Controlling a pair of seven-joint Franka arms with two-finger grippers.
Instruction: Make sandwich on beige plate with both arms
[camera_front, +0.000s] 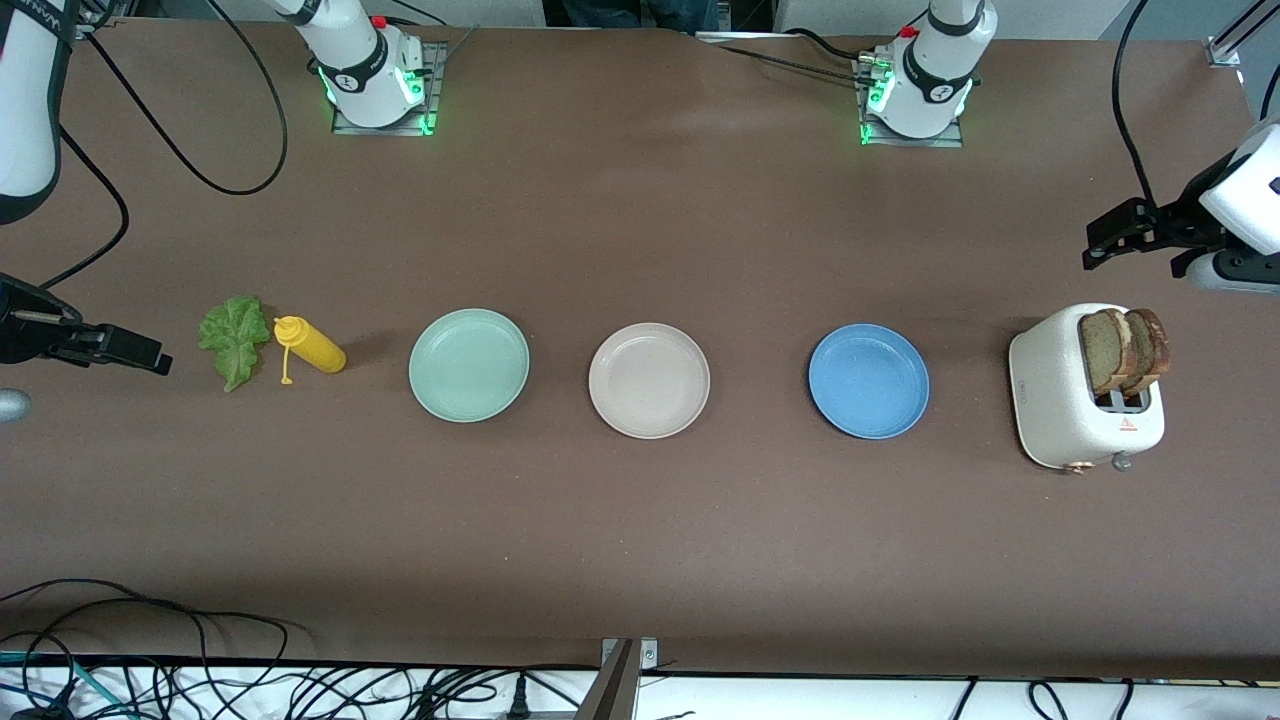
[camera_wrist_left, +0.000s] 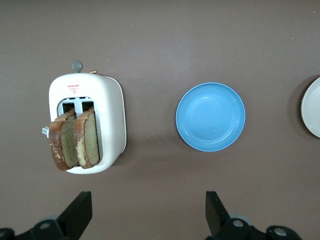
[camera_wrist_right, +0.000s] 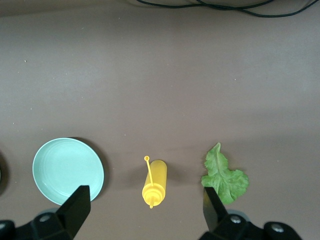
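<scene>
Brown matte surface (camera_front: 640, 560), plain and grippy-looking. I see the beige plate (camera_front: 649, 380) bare at center; bread slices (camera_front: 1125, 350) stand in the toaster (camera_front: 1085, 400) at three o'clock, lettuce (camera_front: 232, 338) at nine. Bread looks light, crumbly: pinch the crust edges. Lettuce is limp. Left tool (camera_wrist_left: 149, 212) and right tool (camera_wrist_right: 145, 210) both hang released.

Bystanders on the counter (camera_front: 640, 540)

Mint-green plate (camera_front: 469, 365), with a yellow squeeze bottle (camera_front: 311, 345) at its nine o'clock; blue plate (camera_front: 868, 380), white toaster (camera_front: 1070, 420) at its three.
</scene>
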